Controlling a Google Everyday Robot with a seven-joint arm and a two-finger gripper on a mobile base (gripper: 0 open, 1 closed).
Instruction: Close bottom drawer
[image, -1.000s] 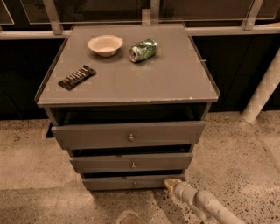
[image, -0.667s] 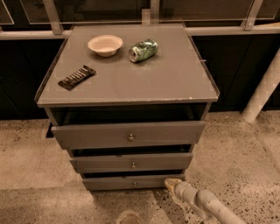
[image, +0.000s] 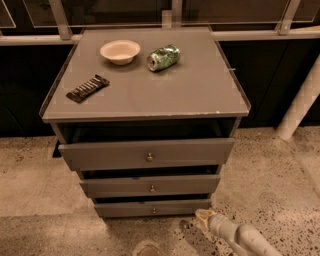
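Note:
The bottom drawer (image: 145, 208) is the lowest of three grey-brown drawers in the cabinet, with a small brass knob (image: 154, 210). It sticks out a little, like the middle drawer (image: 150, 185) and the top drawer (image: 145, 153) above it. My gripper (image: 204, 217) is low near the floor, just right of the bottom drawer's right front corner, very close to it. The arm comes in from the lower right.
On the cabinet top (image: 200, 95) lie a white bowl (image: 120, 51), a crushed green can (image: 163, 57) and a dark snack bar (image: 87, 88). A white pole (image: 300, 100) leans at the right. Speckled floor (image: 280, 190) surrounds the cabinet; dark glass panels stand behind.

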